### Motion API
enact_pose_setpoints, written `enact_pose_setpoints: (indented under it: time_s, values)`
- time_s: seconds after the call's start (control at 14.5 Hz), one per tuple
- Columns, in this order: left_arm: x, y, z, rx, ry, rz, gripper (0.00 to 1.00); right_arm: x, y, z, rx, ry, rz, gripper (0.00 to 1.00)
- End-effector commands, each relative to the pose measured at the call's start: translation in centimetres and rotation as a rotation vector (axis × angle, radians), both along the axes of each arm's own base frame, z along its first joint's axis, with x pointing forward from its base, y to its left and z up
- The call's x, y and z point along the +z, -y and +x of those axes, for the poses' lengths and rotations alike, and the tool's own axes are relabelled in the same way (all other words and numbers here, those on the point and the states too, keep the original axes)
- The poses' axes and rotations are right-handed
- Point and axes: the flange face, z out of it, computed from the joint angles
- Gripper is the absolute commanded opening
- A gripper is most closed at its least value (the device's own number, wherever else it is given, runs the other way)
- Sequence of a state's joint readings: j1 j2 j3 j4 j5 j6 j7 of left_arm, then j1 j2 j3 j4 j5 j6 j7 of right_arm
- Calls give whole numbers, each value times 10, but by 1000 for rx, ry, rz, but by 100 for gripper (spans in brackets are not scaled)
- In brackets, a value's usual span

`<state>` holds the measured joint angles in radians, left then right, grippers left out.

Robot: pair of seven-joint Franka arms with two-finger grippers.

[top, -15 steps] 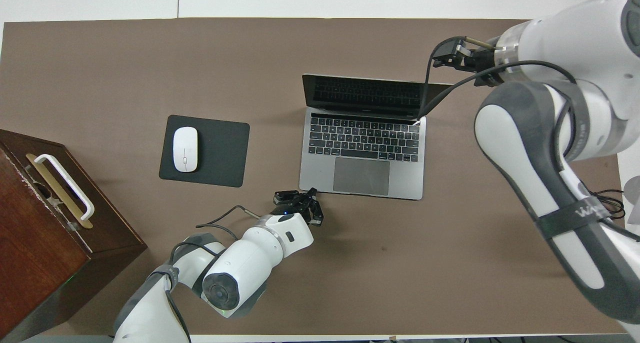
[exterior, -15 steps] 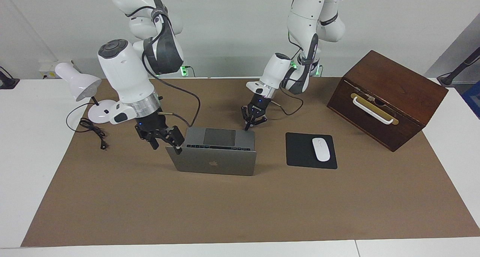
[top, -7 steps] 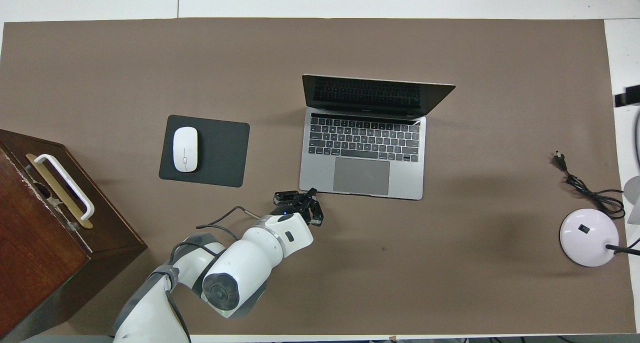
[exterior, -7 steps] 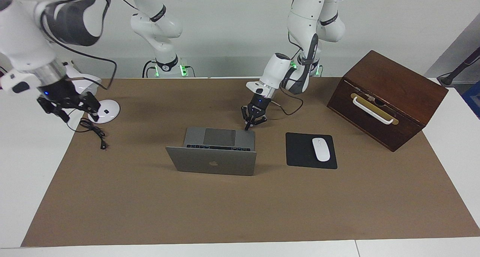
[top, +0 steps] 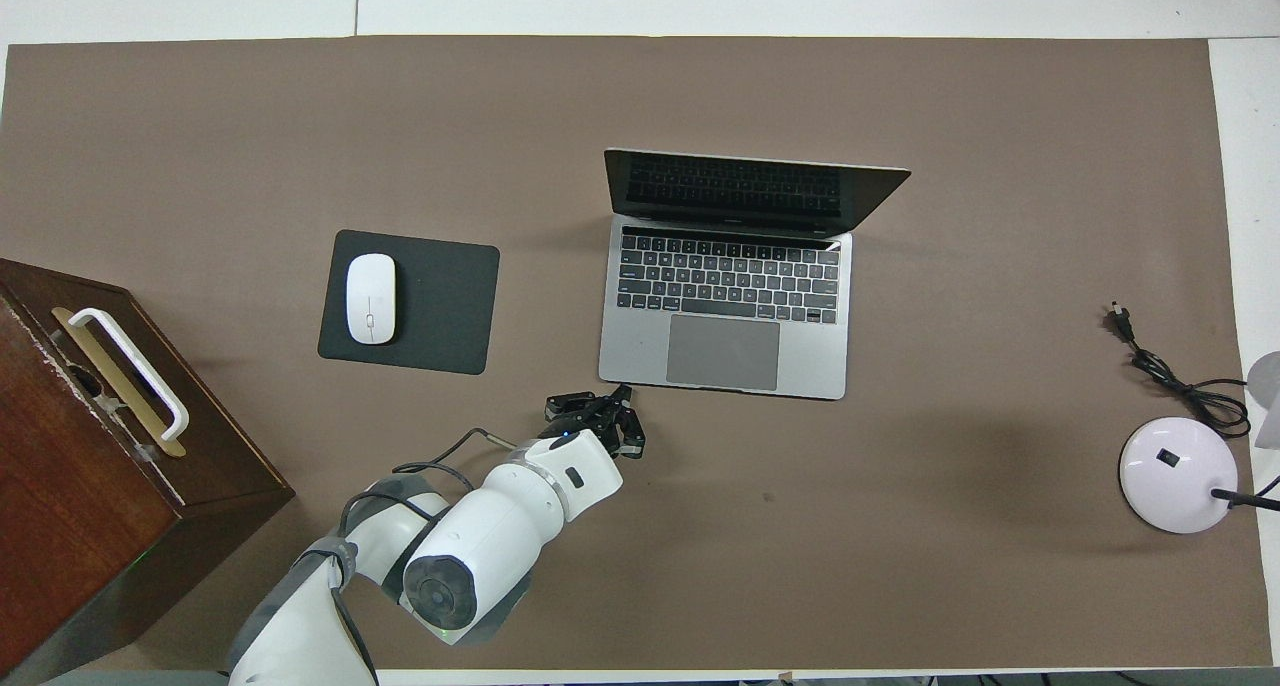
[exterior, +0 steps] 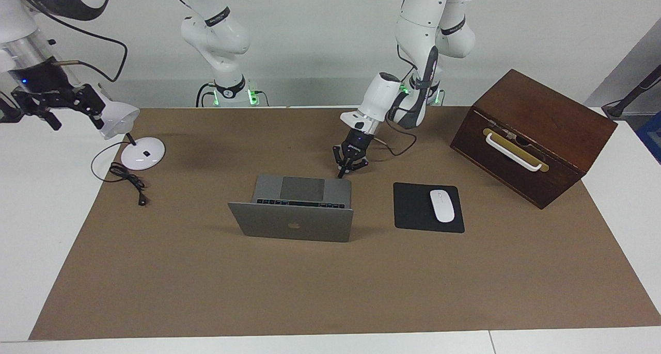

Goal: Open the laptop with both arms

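The left arm (exterior: 423,49) comes down from its base in a bent pose, its forearm slanting toward the table, and the left gripper (exterior: 341,176) points down at the corner of the laptop (exterior: 297,209) that lies nearest the robots on the left arm's end. Its fingertips are together, holding nothing; whether they touch the corner or sit just beside it cannot be told. The laptop stands open on the brown mat (exterior: 310,282), lid raised and tilted back, keyboard and trackpad facing the robots.

The right arm (exterior: 31,13) is raised high and swung out past the right arm's end of the mat. The right gripper (exterior: 54,109) hangs in the air over the white tabletop, just beside the shade of the white desk lamp (exterior: 121,119). Its fingers appear spread apart and hold nothing.

Only the facing view shows the right gripper and the logo on the laptop's lid. The overhead view shows the left gripper (top: 622,394) at the laptop's (top: 725,336) front corner, plus the keys, the dark screen and the lamp's round base (top: 1178,474), while the right gripper is out of it.
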<state>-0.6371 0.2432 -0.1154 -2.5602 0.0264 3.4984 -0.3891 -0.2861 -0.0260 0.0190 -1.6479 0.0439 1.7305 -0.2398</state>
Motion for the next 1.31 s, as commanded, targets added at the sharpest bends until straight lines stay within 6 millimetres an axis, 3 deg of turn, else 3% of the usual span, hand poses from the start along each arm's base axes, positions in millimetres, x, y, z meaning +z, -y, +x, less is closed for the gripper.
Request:
enact_pose_setpoints:
  time_s: [0.0, 0.21, 0.48, 0.83, 0.96, 1.17, 1.24]
  values:
    - [-1, -7, -24, 30, -53, -13, 0, -2, -50, 6, -58, 1, -14, 100]
    - [16, -5, -31, 89, -98, -34, 0, 4, -100, 11, -99, 13, 1, 100]
    - [57, -12, -29, 159, -186, 59, 0, 6, -152, 11, -131, 15, 20, 100]
    - [78, -16, -30, 225, -323, 160, 0, 11, -211, 7, -118, 40, 51, 100]
    - [105, -10, -24, 271, -460, 216, 0, 10, -212, 9, -62, 55, 45, 100]
    - [138, -21, -20, 299, -544, 254, 0, 4, -172, 11, 28, 44, 19, 100]
    - [142, -28, -19, 312, -562, 256, 0, 3, -169, 11, 15, 36, 20, 100]
